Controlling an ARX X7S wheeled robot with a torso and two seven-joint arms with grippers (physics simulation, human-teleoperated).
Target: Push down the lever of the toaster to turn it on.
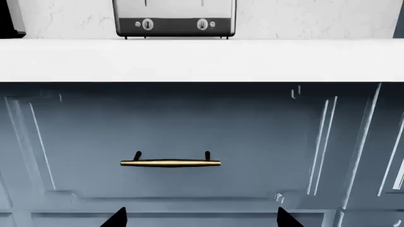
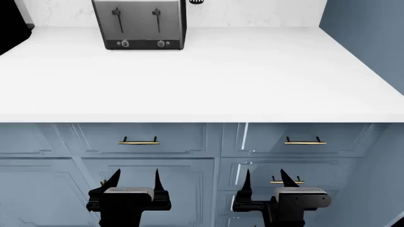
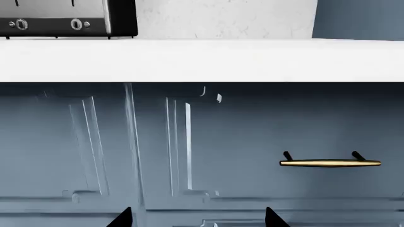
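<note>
Head view: toaster (image 2: 139, 24) at back of surface (image 2: 208, 75), lever (image 2: 117, 13) top of upright slot, up and ahead of my left fingers (image 2: 134, 177), nearer arm; both pairs apart, empty

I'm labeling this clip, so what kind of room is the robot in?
Most likely a kitchen, rendered in simulation: a four-slot toaster stands at the back of a white countertop, with blue cabinet drawers fitted with brass handles below it.

My head view looks down over countertop (image 2: 252, 71); my wrist views sit low, facing the drawer fronts; all share the toaster (image 2: 139, 23).
</note>
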